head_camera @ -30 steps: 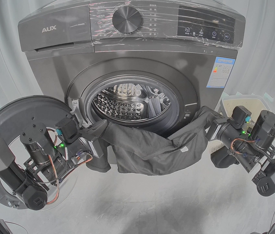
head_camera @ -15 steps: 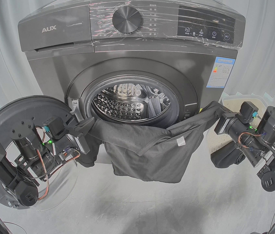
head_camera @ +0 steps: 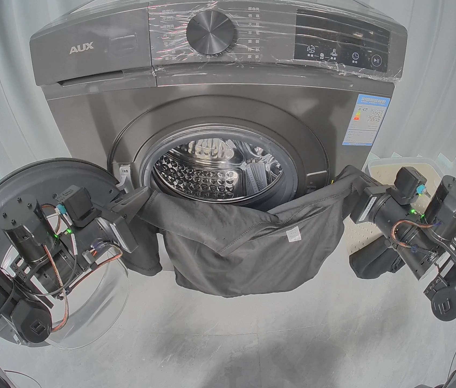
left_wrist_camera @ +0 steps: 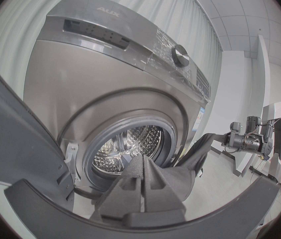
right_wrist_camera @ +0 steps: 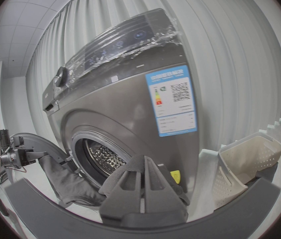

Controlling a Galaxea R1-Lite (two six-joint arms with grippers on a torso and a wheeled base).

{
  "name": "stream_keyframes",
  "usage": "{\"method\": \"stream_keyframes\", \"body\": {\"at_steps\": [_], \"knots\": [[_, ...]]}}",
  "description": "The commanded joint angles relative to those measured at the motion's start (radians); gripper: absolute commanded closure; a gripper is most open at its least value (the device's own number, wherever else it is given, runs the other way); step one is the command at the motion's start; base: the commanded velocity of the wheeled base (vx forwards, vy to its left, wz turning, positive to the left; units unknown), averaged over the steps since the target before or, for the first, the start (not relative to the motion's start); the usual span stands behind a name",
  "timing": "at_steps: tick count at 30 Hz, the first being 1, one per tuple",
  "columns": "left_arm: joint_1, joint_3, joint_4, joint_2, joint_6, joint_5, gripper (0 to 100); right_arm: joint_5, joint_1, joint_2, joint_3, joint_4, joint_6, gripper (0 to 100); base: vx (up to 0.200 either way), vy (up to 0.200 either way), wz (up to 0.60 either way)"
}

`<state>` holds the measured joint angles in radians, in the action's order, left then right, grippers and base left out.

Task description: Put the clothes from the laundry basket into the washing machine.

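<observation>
Left gripper [head_camera: 137,198] and right gripper [head_camera: 355,182] clamp opposite edges of a dark shirt [head_camera: 238,249]; soft, probably light, it sags between them.

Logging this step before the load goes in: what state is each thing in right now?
washing machine door: swung open.
drum: visible part bare.
left gripper: shut on dark garment.
right gripper: shut on dark garment.
dark garment: stretched between both grippers, sagging before the drum, not inside.
laundry basket: upright; contents unclear.

Head camera faces the washing machine [head_camera: 211,82]; wrist cameras share its drum [left_wrist_camera: 127,146].
</observation>
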<state>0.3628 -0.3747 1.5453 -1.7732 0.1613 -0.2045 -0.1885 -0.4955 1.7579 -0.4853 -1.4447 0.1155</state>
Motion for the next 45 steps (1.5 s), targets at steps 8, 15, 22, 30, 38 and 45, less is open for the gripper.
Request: {"method": "stream_keyframes", "body": {"at_steps": [8, 15, 22, 30, 38, 45], "knots": [[-0.01, -0.082, 0.001, 0.077, 0.05, 0.002, 100, -0.057, -0.084, -0.028, -0.105, -0.01, 0.007, 100, 0.0, 0.0, 0.0], [-0.07, -0.105, 0.001, 0.077, 0.064, 0.004, 100, -0.057, -0.049, -0.034, -0.111, -0.013, 0.006, 100, 0.0, 0.0, 0.0], [-0.105, -0.115, 0.001, 0.075, 0.064, -0.001, 100, -0.051, 0.012, -0.034, -0.108, -0.011, 0.003, 100, 0.0, 0.0, 0.0], [-0.107, -0.115, 0.001, 0.075, 0.064, -0.001, 100, -0.048, 0.02, -0.038, -0.104, -0.013, 0.003, 100, 0.0, 0.0, 0.0], [-0.122, -0.113, 0.001, 0.072, 0.066, -0.001, 100, -0.048, 0.02, -0.047, -0.102, -0.006, 0.003, 100, 0.0, 0.0, 0.0], [-0.122, -0.113, 0.001, 0.074, 0.066, -0.003, 100, -0.048, 0.018, -0.047, -0.101, -0.008, 0.003, 100, 0.0, 0.0, 0.0]]}}
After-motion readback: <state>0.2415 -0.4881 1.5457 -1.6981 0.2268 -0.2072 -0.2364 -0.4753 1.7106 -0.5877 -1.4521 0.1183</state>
